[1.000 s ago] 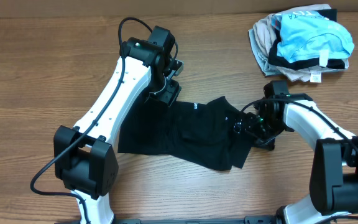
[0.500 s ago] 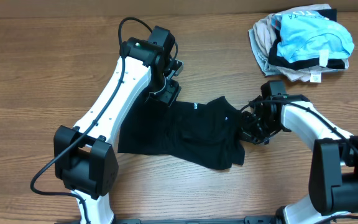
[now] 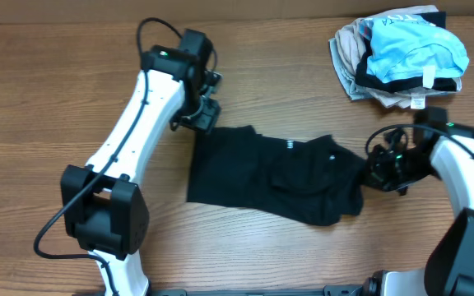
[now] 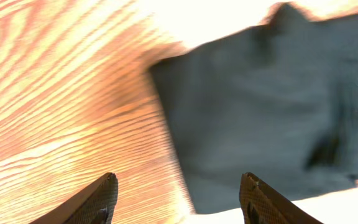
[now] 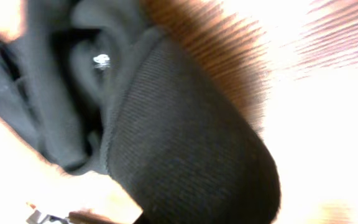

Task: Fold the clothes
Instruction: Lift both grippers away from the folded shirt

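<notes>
Both wrist views are blurred. The clothes (image 5: pixel 185 143) crowd the right wrist view, cut off at its edges, hiding the fingers of the right pincer (image 3: pixel 380 169).

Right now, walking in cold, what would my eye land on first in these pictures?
First, the black garment, lying limp across the middle of the wooden table. The left end effector is open just by its upper-left corner, and the right end effector is at its bunched right edge. Next comes the pile in the far right corner, where a light blue garment lies on a beige garment.
</notes>
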You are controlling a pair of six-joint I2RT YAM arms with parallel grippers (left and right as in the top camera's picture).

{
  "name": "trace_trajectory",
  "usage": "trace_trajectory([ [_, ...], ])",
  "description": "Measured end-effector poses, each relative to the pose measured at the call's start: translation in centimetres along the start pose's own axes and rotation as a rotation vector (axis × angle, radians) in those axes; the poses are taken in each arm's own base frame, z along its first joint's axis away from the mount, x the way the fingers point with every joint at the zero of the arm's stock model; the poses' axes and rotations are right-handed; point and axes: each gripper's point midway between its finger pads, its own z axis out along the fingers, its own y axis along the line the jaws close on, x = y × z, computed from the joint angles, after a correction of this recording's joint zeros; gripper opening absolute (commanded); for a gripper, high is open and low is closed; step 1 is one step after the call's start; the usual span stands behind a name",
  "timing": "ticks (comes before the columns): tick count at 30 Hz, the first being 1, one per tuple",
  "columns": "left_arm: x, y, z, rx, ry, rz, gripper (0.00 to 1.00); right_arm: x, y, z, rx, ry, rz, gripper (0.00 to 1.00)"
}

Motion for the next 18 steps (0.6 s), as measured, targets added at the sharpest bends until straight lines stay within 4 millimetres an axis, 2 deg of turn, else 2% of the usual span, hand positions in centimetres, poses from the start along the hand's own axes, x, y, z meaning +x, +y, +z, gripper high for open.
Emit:
trace_trajectory([
  [6, 0.3, 3.7, -0.1, -0.019, -0.002, -0.089, 0.65, -0.4, 2.5, -3.2, 0.0, -0.019, -0.112, 0.04],
  [10, 0.6, 5.4, -0.2, -0.026, -0.003, -0.131, 0.66, -0.7, 6.0, -4.4, 0.005, -0.049, -0.235, 0.04],
  [14, 0.5, 6.2, -0.3, -0.029, -0.011, -0.148, 0.66, -0.4, 10.8, -3.9, -0.01, -0.087, -0.382, 0.07],
  [18, 0.3, 6.3, -0.3, -0.03, -0.02, -0.149, 0.67, 1.0, 15.8, -1.9, -0.045, -0.108, -0.51, 0.12],
])
